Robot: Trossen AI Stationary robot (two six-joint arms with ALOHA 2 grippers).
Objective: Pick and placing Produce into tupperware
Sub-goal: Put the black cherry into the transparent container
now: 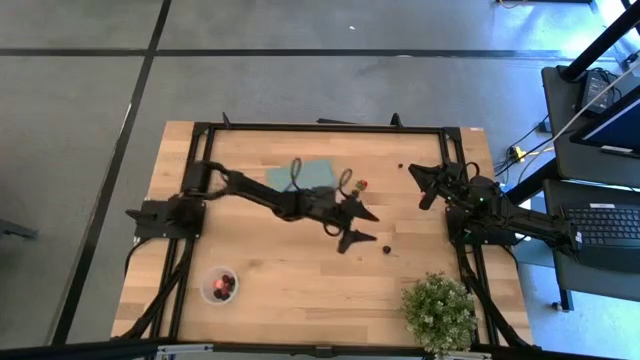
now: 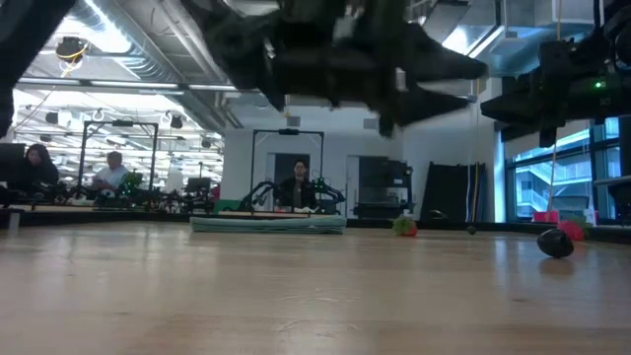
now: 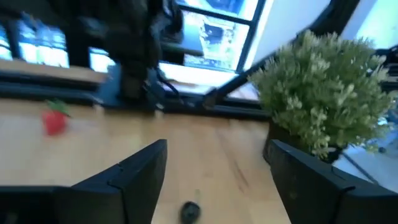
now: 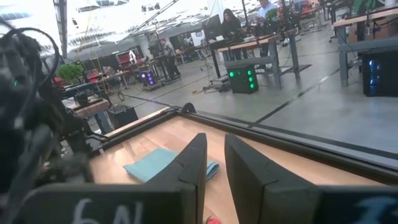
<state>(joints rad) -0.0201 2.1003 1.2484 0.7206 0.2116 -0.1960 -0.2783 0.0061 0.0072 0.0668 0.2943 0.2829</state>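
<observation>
Pale wood counter point(image 1: 300, 280), black frame rails along its edges. Largest item on it: bushy green plant point(image 1: 438, 312) at the near right corner; the left wrist view has it close by, just past that arm's fingers point(image 3: 140, 171). Flat teal cloth point(image 1: 305, 174) lies toward the far edge, mid-counter.

Left arm reaches from the left side to the centre of the counter. Left tool point(image 1: 362, 229) has its jaws spread wide, nothing between them. A dark berry point(image 1: 386, 248) lies on the wood just right of it; in the left wrist view the same berry point(image 3: 190, 211) sits low between the two fingers, not touched.

Right arm waits at the right edge; right tool point(image 1: 423, 185) points left across the counter, fingers point(image 4: 194, 165) drawn close with a narrow gap, holding nothing.

Clear round tupperware point(image 1: 220, 286) stands near the front left, well apart from both tools, with red and dark pieces inside.

Loose produce: red berry point(image 1: 363, 184) near the cloth's right end; small dark one point(image 1: 400, 166) farther right.
</observation>
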